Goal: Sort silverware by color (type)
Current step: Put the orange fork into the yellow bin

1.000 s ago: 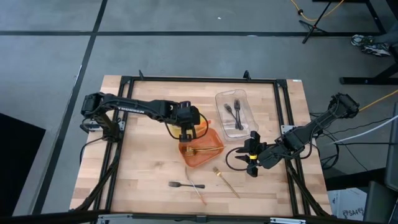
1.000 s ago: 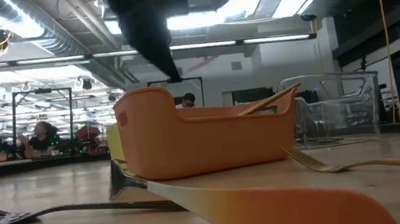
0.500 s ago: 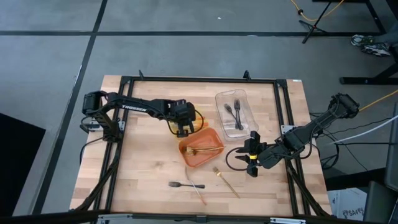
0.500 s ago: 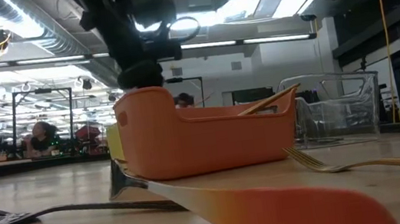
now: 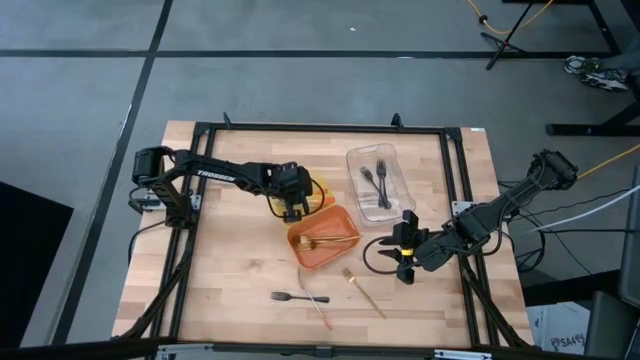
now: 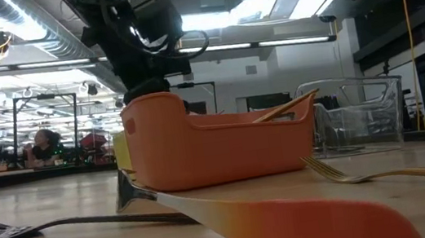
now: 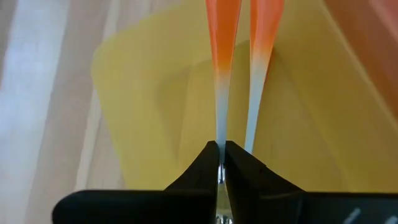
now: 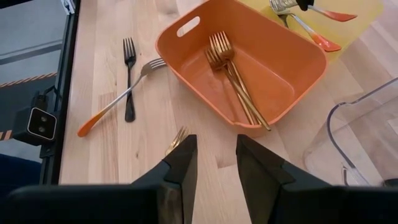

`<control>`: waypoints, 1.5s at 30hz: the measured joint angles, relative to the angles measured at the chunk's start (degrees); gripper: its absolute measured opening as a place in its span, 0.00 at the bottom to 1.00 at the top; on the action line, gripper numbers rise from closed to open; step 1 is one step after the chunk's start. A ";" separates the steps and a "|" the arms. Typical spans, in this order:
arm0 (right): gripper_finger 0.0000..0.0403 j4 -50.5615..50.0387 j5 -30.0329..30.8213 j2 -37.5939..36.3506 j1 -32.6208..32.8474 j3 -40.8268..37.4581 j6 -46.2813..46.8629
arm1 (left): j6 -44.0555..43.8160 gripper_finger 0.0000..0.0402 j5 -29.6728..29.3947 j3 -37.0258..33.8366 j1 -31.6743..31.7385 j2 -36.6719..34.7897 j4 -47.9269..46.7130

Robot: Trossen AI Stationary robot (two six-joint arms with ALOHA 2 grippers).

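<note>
My left gripper is low over the yellow tray and is shut on an orange-handled silver utensil. A second orange-handled utensil lies beside it in that tray. Gold forks lie in the orange tray, and black forks lie in the clear tray. On the bare table lie a black fork, an orange-handled fork and a gold fork. My right gripper hangs open above the table near the gold fork. My left gripper pinches the utensil's thin silver stem between its two fingertips. The fingers slant down from the table's left side. The orange handle runs on ahead of the fingers over the yellow tray's floor; whether it rests there I cannot tell.
The three trays stand close together in the middle of the table, the orange one nearest the front. A black frame runs around the tabletop. Bare wood lies at the front left.
My left gripper has come down behind the orange tray into the yellow tray, shifting a little toward the table's left edge, with the orange-handled utensil still between its fingers.
</note>
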 joint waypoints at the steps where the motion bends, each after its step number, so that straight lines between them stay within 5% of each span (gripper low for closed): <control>1: 0.26 0.00 0.00 0.00 0.00 0.00 0.00 | -0.02 0.03 0.00 -0.29 0.00 0.01 0.02; 25: 0.26 0.00 0.00 0.00 0.00 0.00 -0.50 | -0.22 0.17 0.00 -0.81 0.00 0.01 0.66; 45: 0.26 0.00 -0.02 -0.02 0.02 0.00 -0.46 | -0.28 0.16 0.00 0.30 -0.02 0.01 1.13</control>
